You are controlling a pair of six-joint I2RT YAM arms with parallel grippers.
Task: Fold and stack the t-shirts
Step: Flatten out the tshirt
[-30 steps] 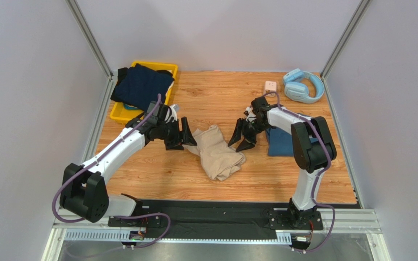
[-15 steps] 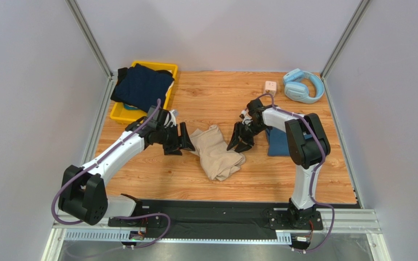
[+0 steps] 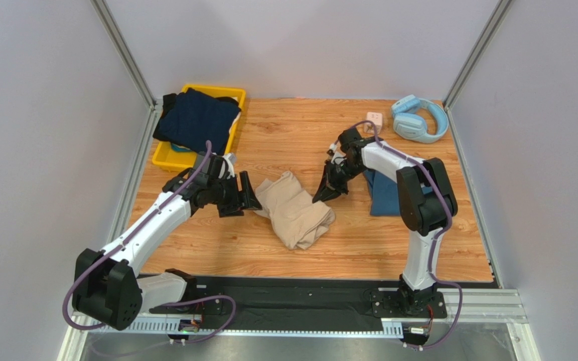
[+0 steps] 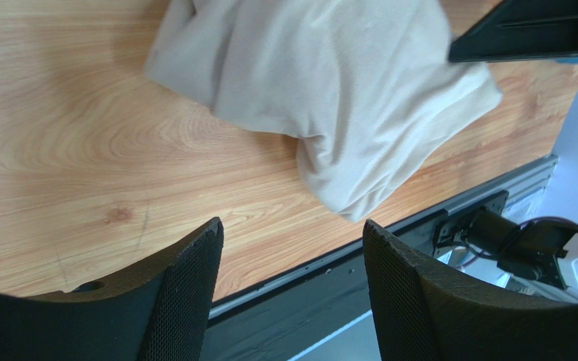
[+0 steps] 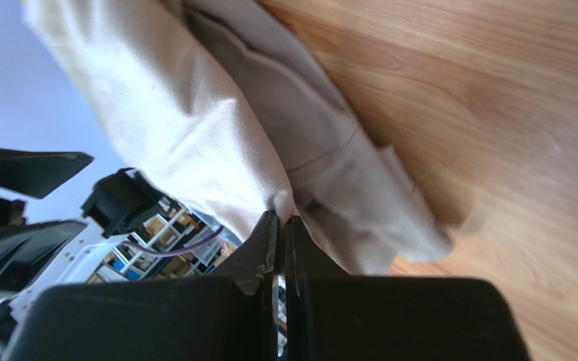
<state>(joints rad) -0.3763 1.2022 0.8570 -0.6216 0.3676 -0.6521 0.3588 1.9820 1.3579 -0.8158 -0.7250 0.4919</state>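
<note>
Top external: shows left end effector [image 3: 242,201] spread wide and empty, just beside the left edge of the beige t-shirt [image 3: 296,216], which is crumpled at mid-surface [image 3: 307,135]. Shows right end effector [image 3: 324,194] closed at that shirt's right edge. Locates teal t-shirt [image 3: 385,199] flat beneath the right arm and navy t-shirt [image 3: 194,116] draped over the yellow bin [image 3: 162,156].

Left wrist: confirms fingers [image 4: 183,289] far apart with nothing between them, cloth ahead, no contact.

Right wrist: shows fingers [image 5: 258,252] pressed together, tips pinching a fold of the beige t-shirt [image 5: 194,128].
</note>
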